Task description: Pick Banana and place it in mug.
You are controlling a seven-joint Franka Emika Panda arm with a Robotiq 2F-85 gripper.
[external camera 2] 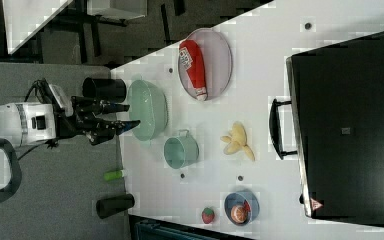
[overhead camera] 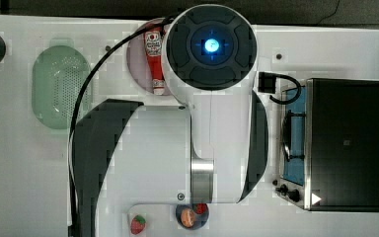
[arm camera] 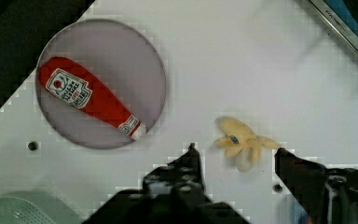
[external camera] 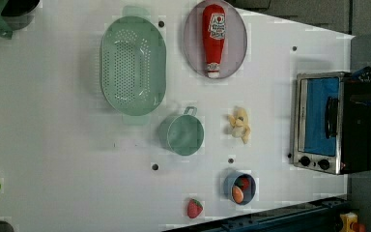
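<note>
A: how's the arm sitting right now?

B: high up. In the top view the white arm [overhead camera: 197,123] is folded over the middle of the frame, round joint cap with a blue light facing the camera.

A: and the gripper?

B: the gripper [external camera 2: 125,114] shows on the right view's left, black fingers pointing straight down at the table. From the wrist view the two fingertips [arm camera: 193,154] stand well apart with nothing between them, so jaws are spread and empty.
</note>
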